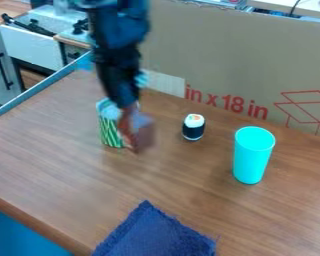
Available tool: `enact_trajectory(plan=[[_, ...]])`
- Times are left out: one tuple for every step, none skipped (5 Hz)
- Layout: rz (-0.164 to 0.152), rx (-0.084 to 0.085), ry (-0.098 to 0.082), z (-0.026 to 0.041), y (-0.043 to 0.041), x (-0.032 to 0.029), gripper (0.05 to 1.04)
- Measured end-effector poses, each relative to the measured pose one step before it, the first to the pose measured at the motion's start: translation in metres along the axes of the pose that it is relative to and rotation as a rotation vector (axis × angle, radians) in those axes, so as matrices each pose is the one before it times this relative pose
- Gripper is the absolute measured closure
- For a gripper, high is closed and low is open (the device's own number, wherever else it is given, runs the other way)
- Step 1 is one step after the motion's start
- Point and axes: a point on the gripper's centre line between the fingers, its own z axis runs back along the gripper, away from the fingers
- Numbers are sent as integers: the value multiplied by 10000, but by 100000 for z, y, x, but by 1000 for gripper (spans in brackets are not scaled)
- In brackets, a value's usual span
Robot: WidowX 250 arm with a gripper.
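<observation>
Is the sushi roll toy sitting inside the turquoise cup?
No, the sushi roll toy stands on the table, apart from the turquoise cup.

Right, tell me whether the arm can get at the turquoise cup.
Probably yes: the turquoise cup stands upright in open space, and the arm could likely pass over the short sushi roll.
</observation>
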Motion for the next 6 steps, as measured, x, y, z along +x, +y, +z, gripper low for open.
enact_trajectory(plan=[[-1384,-363,490,-1401,-4440,2122,737],[-797,-430,487,-1361,-3766,2547,737],[-810,340,364,-2948,-3748,2654,737],[-393,100,-110,-2528,-3150,3384,737],[-152,181,158,-1062,-1593,1742,737],[141,206,168,-126,-61,346,737]])
